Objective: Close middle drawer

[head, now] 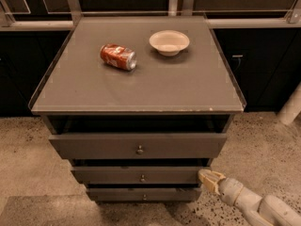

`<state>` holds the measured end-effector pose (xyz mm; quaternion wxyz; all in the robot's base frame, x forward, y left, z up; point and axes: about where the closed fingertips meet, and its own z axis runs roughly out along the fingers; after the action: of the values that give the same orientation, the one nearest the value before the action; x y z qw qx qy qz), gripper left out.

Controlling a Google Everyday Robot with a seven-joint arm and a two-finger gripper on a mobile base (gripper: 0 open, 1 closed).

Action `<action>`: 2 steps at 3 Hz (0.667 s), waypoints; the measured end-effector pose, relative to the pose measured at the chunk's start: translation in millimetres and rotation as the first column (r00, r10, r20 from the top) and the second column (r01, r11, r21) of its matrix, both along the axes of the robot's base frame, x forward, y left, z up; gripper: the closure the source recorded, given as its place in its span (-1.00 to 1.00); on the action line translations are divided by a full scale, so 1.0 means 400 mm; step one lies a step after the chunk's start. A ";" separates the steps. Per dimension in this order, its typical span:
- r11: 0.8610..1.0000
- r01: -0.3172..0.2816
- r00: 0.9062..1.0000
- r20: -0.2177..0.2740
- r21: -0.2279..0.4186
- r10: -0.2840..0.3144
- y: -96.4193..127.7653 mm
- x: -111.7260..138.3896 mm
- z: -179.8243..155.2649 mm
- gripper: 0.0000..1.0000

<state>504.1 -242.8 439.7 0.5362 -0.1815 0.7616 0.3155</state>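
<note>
The middle drawer [117, 174] is the second dark grey-brown front of the cabinet, with a small round knob [142, 178] at its centre. It sits pushed in, just a little proud of the bottom drawer [117, 194] below it. My gripper [205, 177] comes in from the lower right on a pale arm. Its tan tip rests against the right end of the middle drawer's front. The fingers are together with nothing between them.
The top drawer [94, 146], wider with a larger knob, stands out a little under the tabletop [141, 88]. A red soda can [118, 57] lies on its side and a white bowl [169, 42] stands on the top. Dark cabinets run behind; speckled floor lies around.
</note>
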 end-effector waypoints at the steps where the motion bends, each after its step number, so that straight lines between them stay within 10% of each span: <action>1: 1.000 -0.028 0.999 0.026 0.006 0.028 0.023 0.047 0.012 1.00; 2: 0.999 -0.039 0.999 0.020 0.015 0.039 0.028 0.046 0.009 1.00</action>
<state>522.3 -231.5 443.2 0.5388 -0.1951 0.7502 0.3300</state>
